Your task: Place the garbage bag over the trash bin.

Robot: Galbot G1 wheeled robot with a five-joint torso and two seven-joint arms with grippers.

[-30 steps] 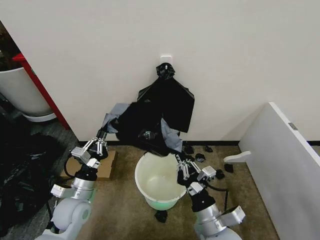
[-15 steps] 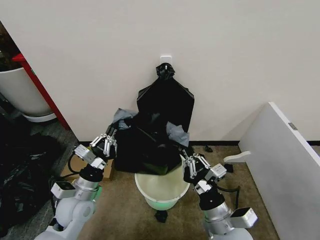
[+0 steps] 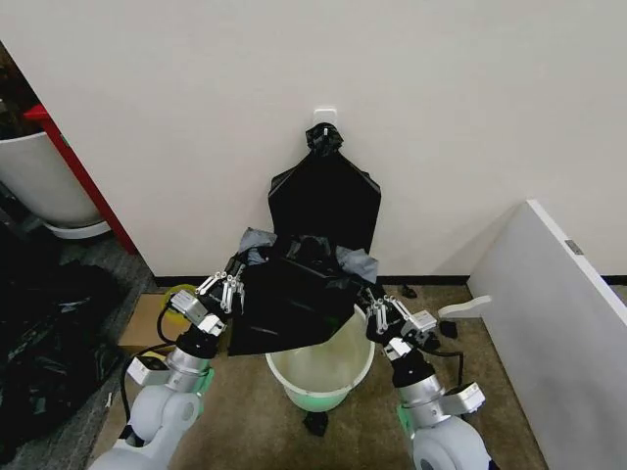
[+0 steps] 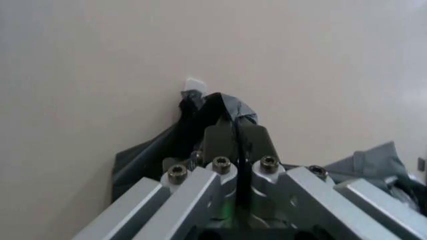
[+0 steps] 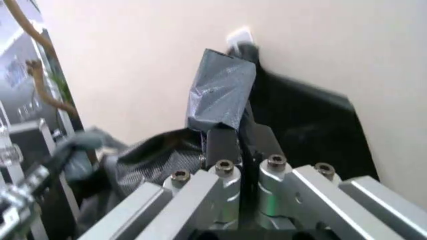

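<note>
The garbage bag (image 3: 292, 302), wrinkly glossy black film, hangs stretched between my two grippers above the far-left part of the trash bin (image 3: 345, 380), covering that part of its rim. The bin is white with a cream inside and a pale green base. My left gripper (image 3: 227, 290) is shut on the bag's left edge, and my right gripper (image 3: 378, 313) is shut on its right edge. In the left wrist view the left gripper (image 4: 237, 134) pinches thin film (image 4: 235, 107). In the right wrist view the right gripper (image 5: 244, 136) clamps a grey-black fold (image 5: 221, 94).
A flat black bundle (image 3: 325, 201) hangs from a wall hook (image 3: 324, 117) behind the bin. A big white tub (image 3: 39, 181) and black bags (image 3: 39, 333) lie left, with a cardboard box (image 3: 145, 325). A white panel (image 3: 563, 313) stands right. Small black scraps (image 3: 315, 423) dot the floor.
The left gripper has moved inward and the right one slightly outward and forward. The bag is still over the rim of the bin, with the grippers slightly closer together.
</note>
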